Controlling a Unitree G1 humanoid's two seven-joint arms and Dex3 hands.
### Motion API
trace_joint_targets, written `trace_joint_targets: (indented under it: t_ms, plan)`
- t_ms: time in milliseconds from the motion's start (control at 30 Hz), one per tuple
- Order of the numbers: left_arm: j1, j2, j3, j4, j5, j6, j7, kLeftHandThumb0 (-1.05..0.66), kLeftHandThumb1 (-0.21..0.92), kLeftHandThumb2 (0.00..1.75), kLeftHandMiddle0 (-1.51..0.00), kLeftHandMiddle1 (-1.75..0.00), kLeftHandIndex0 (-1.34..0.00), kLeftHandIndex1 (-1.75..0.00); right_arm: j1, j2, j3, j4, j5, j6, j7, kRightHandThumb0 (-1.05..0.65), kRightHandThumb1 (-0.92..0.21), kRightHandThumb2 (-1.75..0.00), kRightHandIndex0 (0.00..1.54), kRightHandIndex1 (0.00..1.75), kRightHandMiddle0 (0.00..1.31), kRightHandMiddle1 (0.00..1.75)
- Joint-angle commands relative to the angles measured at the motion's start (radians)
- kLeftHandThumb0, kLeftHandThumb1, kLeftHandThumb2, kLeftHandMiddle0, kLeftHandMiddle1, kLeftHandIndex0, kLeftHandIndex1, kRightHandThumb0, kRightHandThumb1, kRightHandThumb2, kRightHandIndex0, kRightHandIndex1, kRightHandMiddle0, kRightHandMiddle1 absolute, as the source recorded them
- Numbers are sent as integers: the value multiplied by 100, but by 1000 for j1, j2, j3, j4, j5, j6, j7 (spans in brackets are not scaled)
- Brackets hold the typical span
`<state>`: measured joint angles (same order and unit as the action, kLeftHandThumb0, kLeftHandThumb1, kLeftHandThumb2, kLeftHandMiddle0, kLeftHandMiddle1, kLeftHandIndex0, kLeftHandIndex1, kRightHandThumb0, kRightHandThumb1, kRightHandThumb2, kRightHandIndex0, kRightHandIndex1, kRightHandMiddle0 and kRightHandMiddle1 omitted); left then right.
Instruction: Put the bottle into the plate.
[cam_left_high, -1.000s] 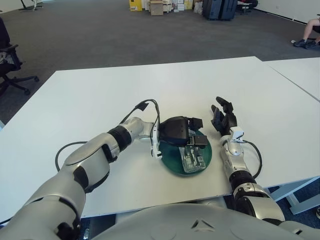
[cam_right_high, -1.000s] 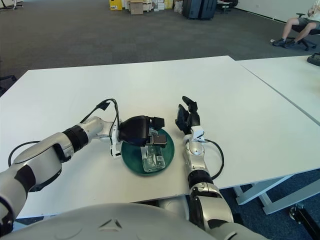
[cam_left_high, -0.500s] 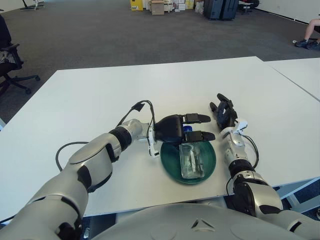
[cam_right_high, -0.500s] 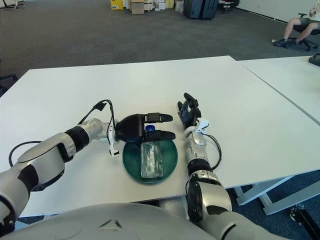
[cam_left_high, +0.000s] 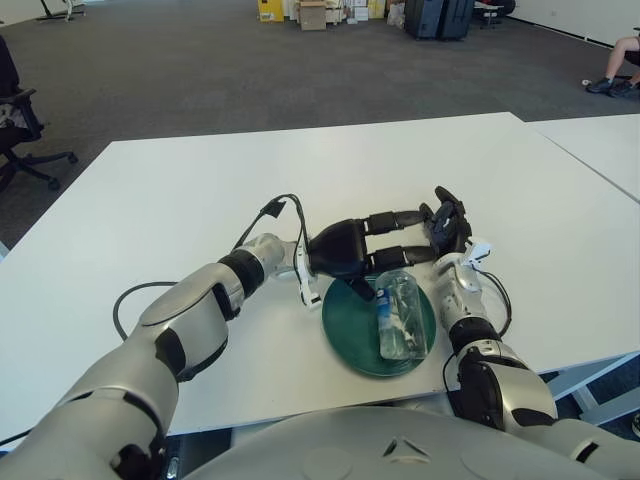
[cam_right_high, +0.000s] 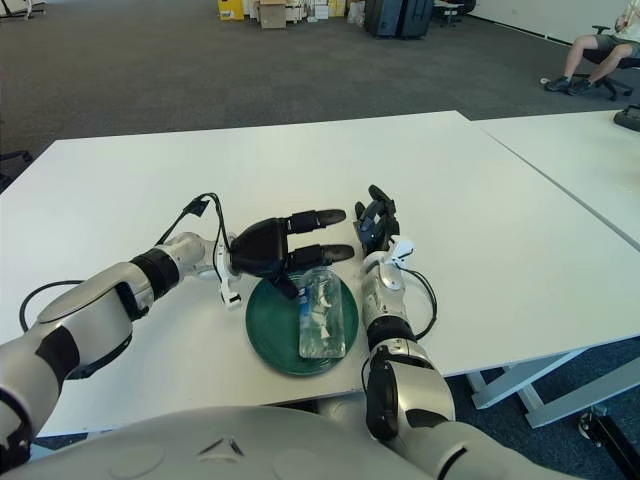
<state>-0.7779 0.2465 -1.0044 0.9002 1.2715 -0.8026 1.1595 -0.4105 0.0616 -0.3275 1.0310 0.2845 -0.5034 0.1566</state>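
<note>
Bottle (cam_left_high: 402, 315) seen lying in plate (cam_left_high: 345, 330); placement judged done. Left robot hand (cam_left_high: 385, 237) released, fingers extended. Retreat off surface (cam_left_high: 180, 190) needed next. Right robot hand (cam_left_high: 447, 222) idle beside plate, fingers loose.

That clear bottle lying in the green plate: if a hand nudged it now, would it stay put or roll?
The bottle lies on its side in the plate, so it would probably roll, though the raised rim may check it. It looks like clear, thin plastic, so likely light and easily dented. The left hand, fingers spread just behind it, holds nothing; the right hand shows beside the plate.
</note>
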Motion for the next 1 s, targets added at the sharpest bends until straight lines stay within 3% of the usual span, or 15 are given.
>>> trace_joint_targets:
  t_ms: [0,167,367,567,700,967]
  plan:
    - [-18,20,31,0,-39,-2,-36,-101,92,104,-1,0,0,-7,39,33,-52,92,71,5,93,-59,-92,-108,23,0,0,42]
    - [-13,15,40,13,-60,-6,-56,-102,92,104,-1,0,0,-2,59,24,-65,110,77,-67,173,-64,-92,-109,21,0,0,36]
    - [0,23,77,18,-131,-57,-101,-102,92,105,-1,0,0,0,168,11,1,35,-9,-237,228,-73,-92,-110,21,0,0,34]
    - [-36,58,172,39,-242,-120,-178,-102,92,106,0,0,-1,-1,185,-34,71,30,-166,-336,69,-74,-92,-107,23,1,0,40]
    - [-66,98,280,42,-331,-150,-189,-101,92,105,0,0,-2,-2,151,-46,106,42,-248,-306,-60,-72,-92,-100,25,2,0,48]
    - [-32,114,382,59,-418,-177,-229,-96,92,98,0,0,-3,-4,145,-44,132,24,-274,-206,-153,-69,-92,-84,30,3,0,65]
